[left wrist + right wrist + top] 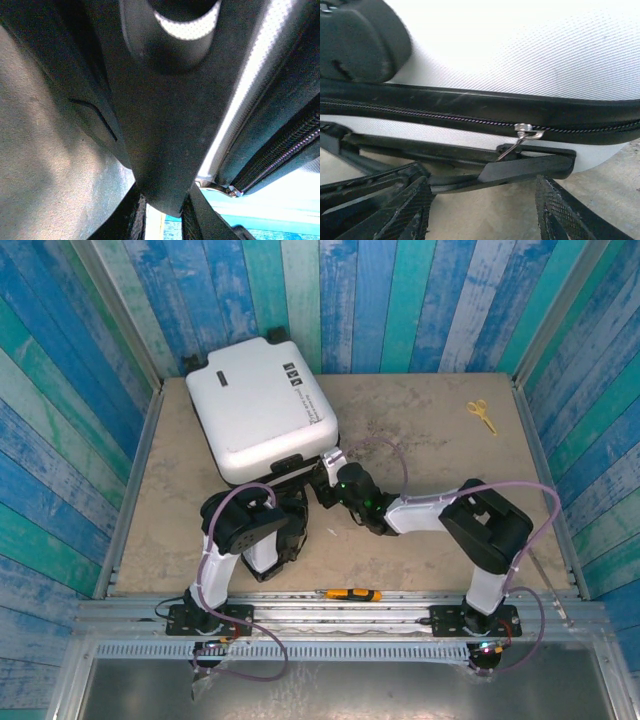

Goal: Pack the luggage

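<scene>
As the overhead camera looked down, the large white hard-shell suitcase (262, 410) with rounded corners and black trim lay closed and flat on the beige tabletop (440, 450), towards the far left corner and turned at a slant. At its near edge, the left gripper (161, 212) was pinched narrow around a black moulded part of the case, with a finger pressed to either side of it in the wrist view. Which part exactly was hard to tell from that close. Just to the right, the right arm (430, 512) was stretched across to the suitcase's near right corner, and the right gripper (484, 186) had its fingers well apart with nothing between them. Above those fingers the black zipper band (470, 112) ran along the case's side, carrying a small silver zipper pull (526, 131) whose tab dangled toward a black plastic piece (530, 167) below. At the table's near edge, an orange-and-black utility knife (348, 594) lay between the two arm bases. Far to the right, a pair of yellow-handled scissors (482, 415) lay near the far right corner, well apart from the suitcase.
</scene>
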